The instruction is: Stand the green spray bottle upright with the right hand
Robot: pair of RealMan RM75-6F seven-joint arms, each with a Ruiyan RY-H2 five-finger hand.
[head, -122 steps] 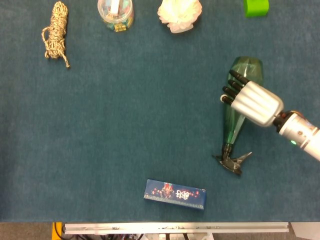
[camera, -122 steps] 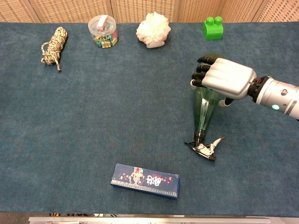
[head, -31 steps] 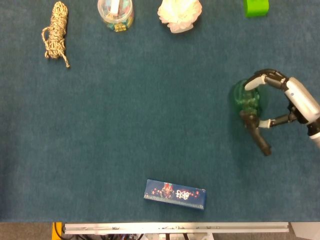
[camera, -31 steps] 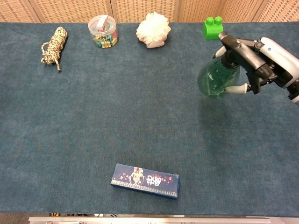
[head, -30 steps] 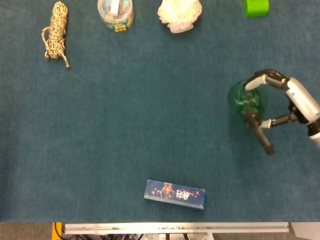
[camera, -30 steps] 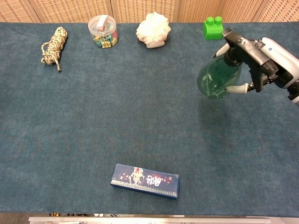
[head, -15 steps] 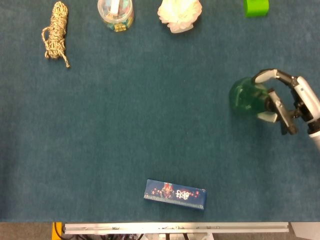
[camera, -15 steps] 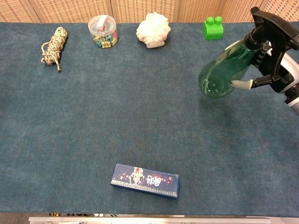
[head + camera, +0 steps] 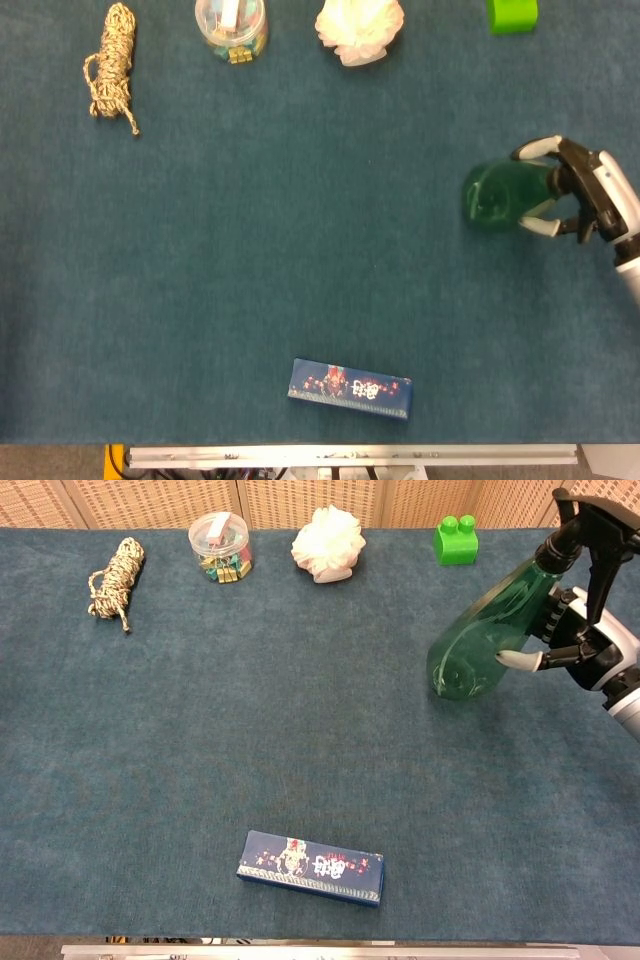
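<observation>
The green spray bottle is at the right of the table, lifted and tilted, its round base low to the left and its black trigger head up to the right. My right hand grips it around the upper body and neck. In the head view the bottle shows as a green round shape with my right hand wrapped around its right side. Whether the base touches the cloth I cannot tell. My left hand is not in either view.
Along the far edge lie a coil of rope, a clear jar of small items, a white puff and a green block. A dark blue box lies near the front edge.
The bottle went from lying flat with the hand over it to being lifted by the right hand. Over the last second its spray head has swung up and to the right.
</observation>
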